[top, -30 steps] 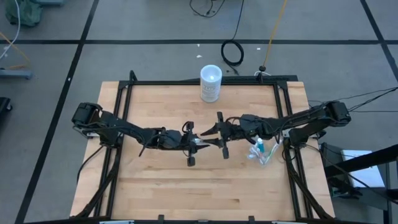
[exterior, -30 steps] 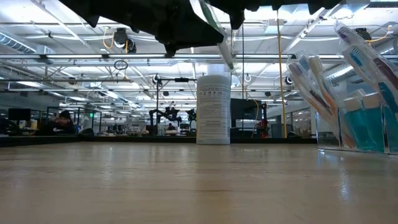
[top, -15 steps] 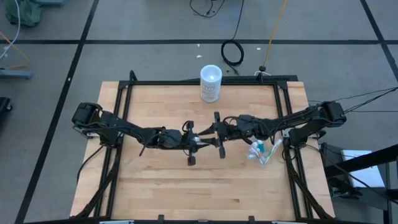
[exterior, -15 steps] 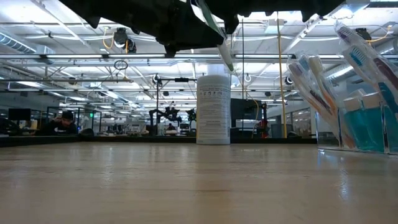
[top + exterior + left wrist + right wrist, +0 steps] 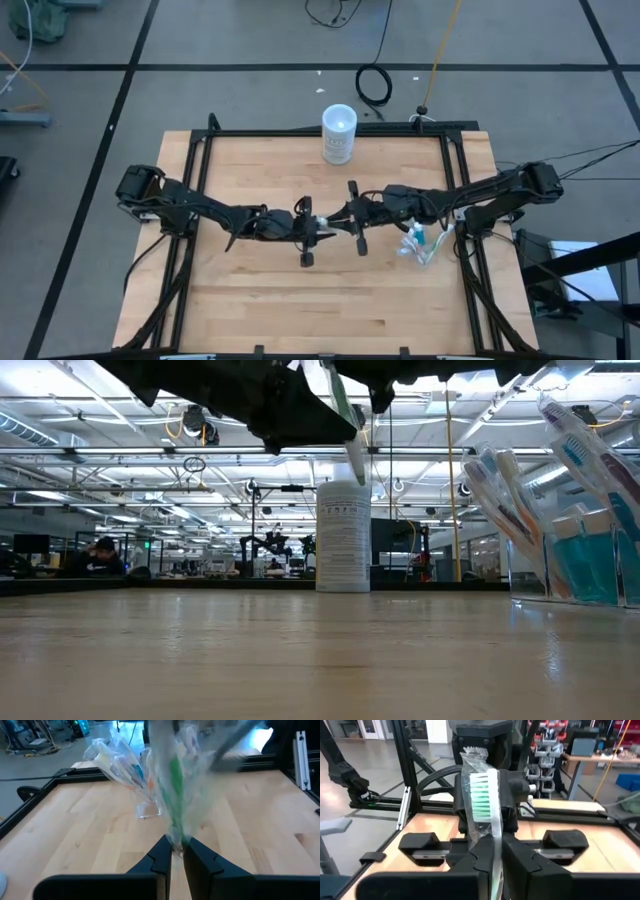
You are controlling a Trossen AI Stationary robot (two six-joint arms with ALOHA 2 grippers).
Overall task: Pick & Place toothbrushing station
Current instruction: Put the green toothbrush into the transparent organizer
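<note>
A pale toothbrush with green bristles in a clear wrapper [image 5: 325,222] is in the air above mid-table, between my two grippers. It also shows in the low view [image 5: 345,420], tilted, with its lower end free. My left gripper [image 5: 314,227] and my right gripper [image 5: 346,214] meet tip to tip, and both are shut on it. The small clear cup [image 5: 420,243] with several toothbrushes and teal tubes stands on the table's right side. It also shows in the low view [image 5: 580,560] and the left wrist view [image 5: 125,770]. My left gripper pinches the wrapped toothbrush [image 5: 176,840] between its two fingers, coming level from the table's left. The toothbrush reaches on past the fingertips toward my right gripper, clear of the table. Which end it has, I cannot tell. My right gripper pinches the toothbrush's shaft [image 5: 495,851] between its two fingers, just below the bristled head [image 5: 481,795]. It comes level from the table's right. The head stands out past the fingertips toward my left gripper, clear of the table.
A frosted cylindrical container with a white lid [image 5: 339,133] stands at the table's far edge, near the middle, and shows in the low view [image 5: 343,535]. A black frame [image 5: 200,150] runs around the wooden table top. Bare wood lies in front of both arms.
Both grippers have stayed close together above mid-table. The toothbrush between them has tipped a little, and its free lower end hangs slightly lower in the low view.
</note>
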